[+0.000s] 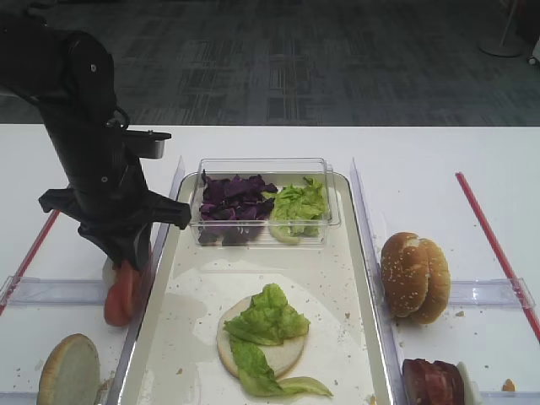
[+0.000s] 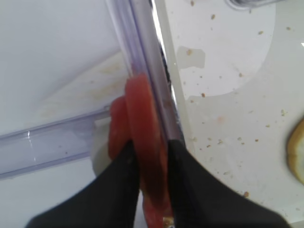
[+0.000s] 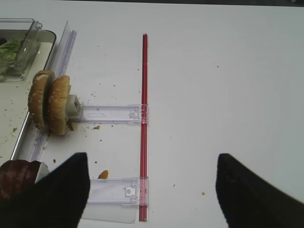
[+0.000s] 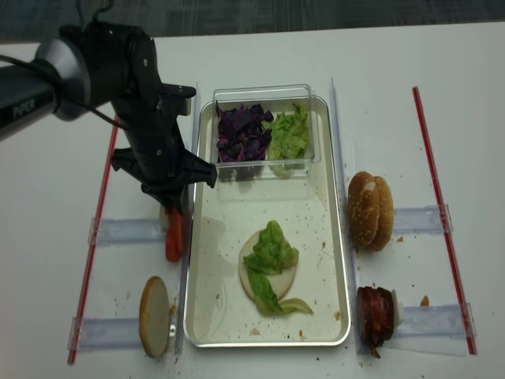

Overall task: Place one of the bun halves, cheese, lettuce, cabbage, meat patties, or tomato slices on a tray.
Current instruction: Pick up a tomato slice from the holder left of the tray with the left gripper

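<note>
Red tomato slices [image 1: 121, 295] stand on edge in a clear holder just left of the metal tray [image 1: 337, 278]. My left gripper [image 2: 151, 147] comes down on them from above, with one black finger on each side of a single tomato slice [image 2: 142, 118] and both pressed against it. A second slice stands just left of the left finger. On the tray lies a bun half [image 1: 287, 356] topped with lettuce [image 1: 268, 321]. My right gripper [image 3: 152, 190] hangs open to the right of the tray.
A clear box [image 1: 333, 221] at the tray's far end holds purple cabbage [image 1: 232, 198] and lettuce [image 1: 297, 202]. Two bun halves [image 1: 413, 277] and meat patties [image 1: 434, 380] stand in holders right of the tray. Another bun half [image 1: 69, 371] stands front left. Red strips [image 1: 494, 245] edge the work area.
</note>
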{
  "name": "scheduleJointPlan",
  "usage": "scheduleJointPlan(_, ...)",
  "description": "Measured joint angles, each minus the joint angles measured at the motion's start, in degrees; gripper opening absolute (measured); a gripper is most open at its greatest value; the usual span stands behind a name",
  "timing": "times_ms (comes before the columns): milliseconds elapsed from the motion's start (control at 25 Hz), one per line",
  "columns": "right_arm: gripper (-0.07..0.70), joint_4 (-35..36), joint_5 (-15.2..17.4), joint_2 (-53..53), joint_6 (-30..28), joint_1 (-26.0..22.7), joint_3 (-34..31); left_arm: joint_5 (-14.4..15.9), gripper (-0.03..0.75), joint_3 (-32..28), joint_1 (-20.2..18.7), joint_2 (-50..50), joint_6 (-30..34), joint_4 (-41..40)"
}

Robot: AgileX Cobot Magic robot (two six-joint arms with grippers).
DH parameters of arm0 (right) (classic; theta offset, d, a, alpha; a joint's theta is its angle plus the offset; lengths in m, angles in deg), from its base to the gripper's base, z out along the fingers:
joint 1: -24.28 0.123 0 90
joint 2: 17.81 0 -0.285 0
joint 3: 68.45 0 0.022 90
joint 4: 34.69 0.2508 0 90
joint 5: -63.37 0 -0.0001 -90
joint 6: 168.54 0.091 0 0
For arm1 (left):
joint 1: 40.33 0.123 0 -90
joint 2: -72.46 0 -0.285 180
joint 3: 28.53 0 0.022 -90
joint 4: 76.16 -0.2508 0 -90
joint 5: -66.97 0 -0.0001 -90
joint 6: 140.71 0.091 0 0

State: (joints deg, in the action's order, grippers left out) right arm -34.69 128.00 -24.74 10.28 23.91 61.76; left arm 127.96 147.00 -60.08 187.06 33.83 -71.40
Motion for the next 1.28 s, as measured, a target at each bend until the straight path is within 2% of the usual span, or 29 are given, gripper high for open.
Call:
scheduleJointPlan(360, 0.571, 0.0, 0.0, 0.0, 0.0, 0.0, 0.0, 0.2, 0.051, 0.0, 0.0, 0.0, -0.1, -0.1)
scheduleJointPlan(840, 0.571, 0.0, 0.0, 0.0, 0.1, 0.0, 0.0, 0.7, 0.048, 0.7, 0.0, -3.3, -0.1, -0.1)
scheduleJointPlan(1120, 0.571, 0.0, 0.0, 0.0, 0.1, 0.0, 0.0, 3.6, 0.048, 2.8, 0.0, -5.5, -0.1, -0.1)
scheduleJointPlan(1280, 0.571, 0.0, 0.0, 0.0, 0.1, 0.0, 0.0, 4.0, 0.048, 3.3, 0.0, -5.8, 0.1, -0.1)
